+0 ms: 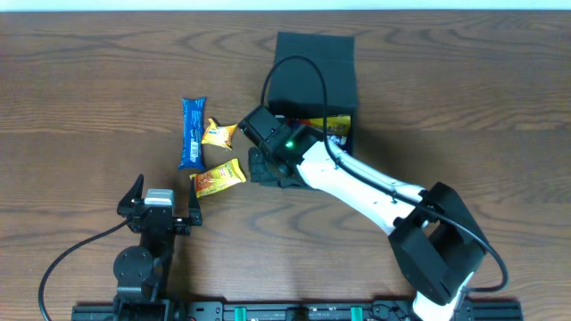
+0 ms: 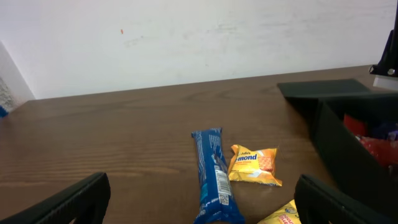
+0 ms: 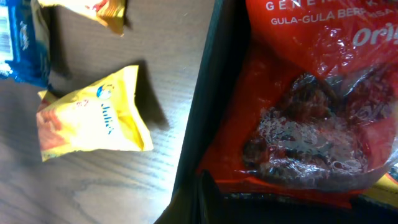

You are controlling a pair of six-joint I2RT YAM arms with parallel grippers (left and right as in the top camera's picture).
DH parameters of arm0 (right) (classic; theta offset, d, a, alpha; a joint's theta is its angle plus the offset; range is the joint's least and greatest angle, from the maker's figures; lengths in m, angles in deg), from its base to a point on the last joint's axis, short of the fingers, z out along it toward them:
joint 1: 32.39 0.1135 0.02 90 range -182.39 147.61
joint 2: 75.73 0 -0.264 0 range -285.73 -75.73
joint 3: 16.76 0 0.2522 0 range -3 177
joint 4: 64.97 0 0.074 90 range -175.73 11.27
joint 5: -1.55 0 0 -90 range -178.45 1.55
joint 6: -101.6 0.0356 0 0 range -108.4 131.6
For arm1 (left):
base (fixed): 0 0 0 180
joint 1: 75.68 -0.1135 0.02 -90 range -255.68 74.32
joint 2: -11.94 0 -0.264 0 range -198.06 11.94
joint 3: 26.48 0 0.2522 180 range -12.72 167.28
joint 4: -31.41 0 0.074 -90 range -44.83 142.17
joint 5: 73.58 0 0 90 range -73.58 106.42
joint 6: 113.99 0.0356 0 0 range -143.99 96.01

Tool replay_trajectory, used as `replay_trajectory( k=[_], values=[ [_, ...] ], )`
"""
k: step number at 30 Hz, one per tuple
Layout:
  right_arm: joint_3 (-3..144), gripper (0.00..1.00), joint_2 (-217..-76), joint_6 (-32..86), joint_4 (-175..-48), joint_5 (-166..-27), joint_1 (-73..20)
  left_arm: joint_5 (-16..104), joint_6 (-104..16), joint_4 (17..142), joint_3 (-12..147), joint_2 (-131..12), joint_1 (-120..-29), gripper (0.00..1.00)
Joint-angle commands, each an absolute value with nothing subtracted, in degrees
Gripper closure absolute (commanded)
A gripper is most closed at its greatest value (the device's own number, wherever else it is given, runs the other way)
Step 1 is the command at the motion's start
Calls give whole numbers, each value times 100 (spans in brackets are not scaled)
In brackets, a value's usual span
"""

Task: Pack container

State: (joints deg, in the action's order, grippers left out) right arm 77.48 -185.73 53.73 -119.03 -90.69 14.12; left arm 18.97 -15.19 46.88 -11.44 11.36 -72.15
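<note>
Overhead view: dark container [image 1: 317, 67] at upper centre of the frame on the brown tabletop [image 1: 89, 89], flap lid open and lying toward the top edge, yellow and red wrappers visible inside. Right tool [image 1: 270, 168] just below and left of the container's open part, closed, nothing seen between the fingers. Left tool [image 1: 165, 192] at lower left, spread wide and empty, well apart from the container. Left of centre, a blue bar [image 1: 192, 132] lying lengthwise, one small yellow packet [image 1: 219, 134] just beside it, a second yellow packet [image 1: 219, 178] lower down. Right wrist view: red packet [image 3: 311, 93] inside the container, against its dark wall.
</note>
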Motion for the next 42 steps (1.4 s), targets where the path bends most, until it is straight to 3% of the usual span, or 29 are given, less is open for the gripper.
replay_trajectory(
  k=[1, 16, 26, 34, 42],
  values=[
    [7694, 98, -18559, 5484, -11942, -9344, 1654, 1790, -1543, 4953, -1247, 1173, -7233, 5],
    [7840, 98, -18555, 5381, -11901, -9047, 1790, 1790, -1545, 4955, -1247, 1173, -7233, 4],
    [8815, 99, -18544, 4669, -12917, -7279, 1532, 1790, -1543, 4953, -1247, 1173, -7233, 5],
    [9104, 99, -18186, 3180, -13439, -7624, 734, 1790, -1543, 4955, -1247, 1173, -7233, 5],
    [9095, 98, -16817, 1583, -13828, -8640, -636, 1790, -1545, 4953, -1247, 1173, -7233, 4]
  ],
)
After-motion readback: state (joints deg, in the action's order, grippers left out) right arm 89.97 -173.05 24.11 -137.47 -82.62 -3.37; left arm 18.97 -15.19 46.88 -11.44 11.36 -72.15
